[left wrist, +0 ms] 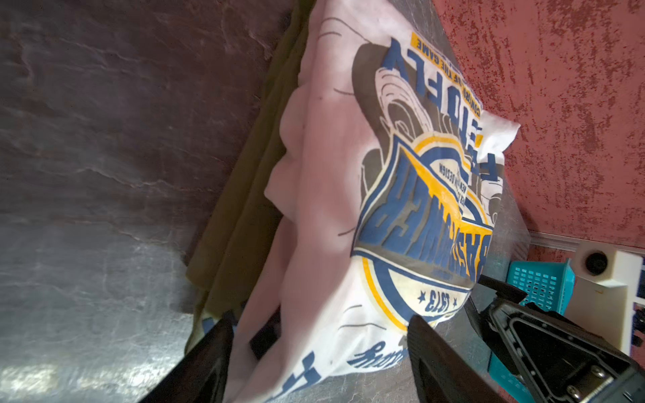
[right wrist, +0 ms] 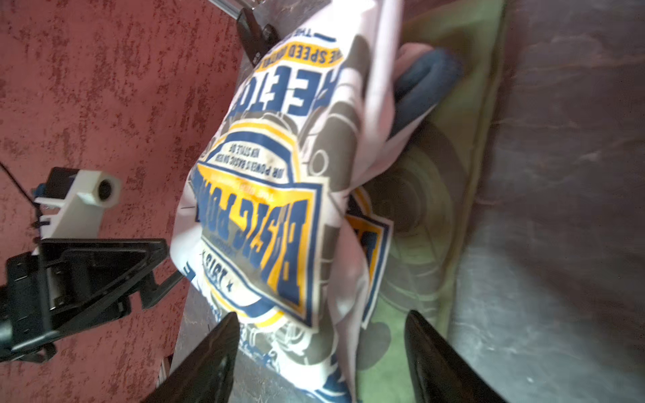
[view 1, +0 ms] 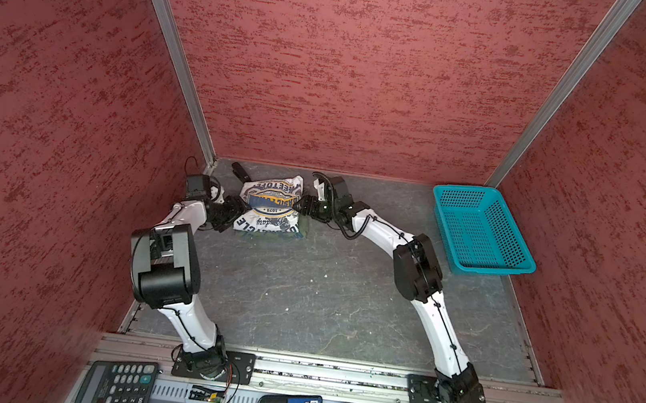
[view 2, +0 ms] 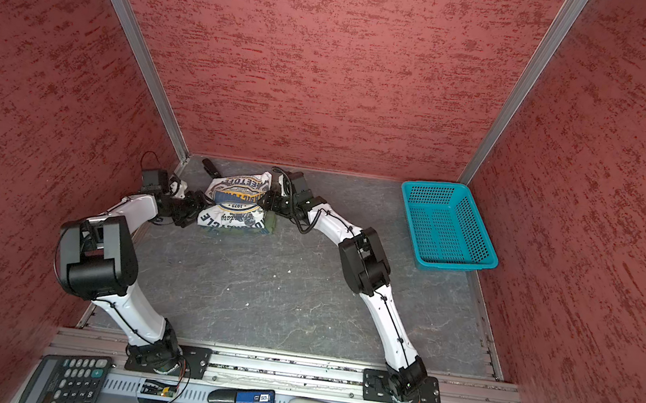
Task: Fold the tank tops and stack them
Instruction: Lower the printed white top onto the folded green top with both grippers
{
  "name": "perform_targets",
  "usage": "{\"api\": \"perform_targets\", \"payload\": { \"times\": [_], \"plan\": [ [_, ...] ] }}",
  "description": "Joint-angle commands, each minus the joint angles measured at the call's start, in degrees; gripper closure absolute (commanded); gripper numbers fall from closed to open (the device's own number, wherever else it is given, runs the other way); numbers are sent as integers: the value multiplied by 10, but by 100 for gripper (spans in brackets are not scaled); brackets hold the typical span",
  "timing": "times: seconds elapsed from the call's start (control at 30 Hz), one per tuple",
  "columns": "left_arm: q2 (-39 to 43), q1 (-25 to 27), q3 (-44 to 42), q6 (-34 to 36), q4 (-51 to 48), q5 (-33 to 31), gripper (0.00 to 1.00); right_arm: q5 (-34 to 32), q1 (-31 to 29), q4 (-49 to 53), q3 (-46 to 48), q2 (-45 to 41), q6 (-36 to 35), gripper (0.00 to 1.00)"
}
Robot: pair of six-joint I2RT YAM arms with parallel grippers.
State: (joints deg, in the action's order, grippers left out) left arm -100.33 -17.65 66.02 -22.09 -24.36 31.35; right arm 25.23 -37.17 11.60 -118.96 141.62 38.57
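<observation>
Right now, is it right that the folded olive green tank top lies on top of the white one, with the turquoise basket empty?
Not quite: the white tank top lies on top of the olive green tank top, as the left wrist view shows. The turquoise basket is empty.

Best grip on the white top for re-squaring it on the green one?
Probably its side edges, one gripper from each side, low. The white top lies folded, bunched, on the green top; the left gripper and right gripper flank it, open.

white tank top (left wrist: 314, 195), blue-yellow badge print (left wrist: 419, 216); olive tank top (left wrist: 244, 195).
</observation>
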Motion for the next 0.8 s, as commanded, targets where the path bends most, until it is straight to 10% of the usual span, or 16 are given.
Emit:
{"api": "perform_targets", "payload": {
  "times": [0.0,0.3,0.57,0.77],
  "plan": [
    [-10,4,-4,-5,32,24,27,15,-8,-18,-6,9,-10,26],
    [-48,25,17,-4,26,34,40,-3,-24,19,-51,43,-17,27],
    [-18,38,27,-14,21,44,59,8,-29,50,-68,1,-21,72],
    [31,39,-13,-37,39,30,61,-33,-32,25,23,-81,-22,77]
  ]
}}
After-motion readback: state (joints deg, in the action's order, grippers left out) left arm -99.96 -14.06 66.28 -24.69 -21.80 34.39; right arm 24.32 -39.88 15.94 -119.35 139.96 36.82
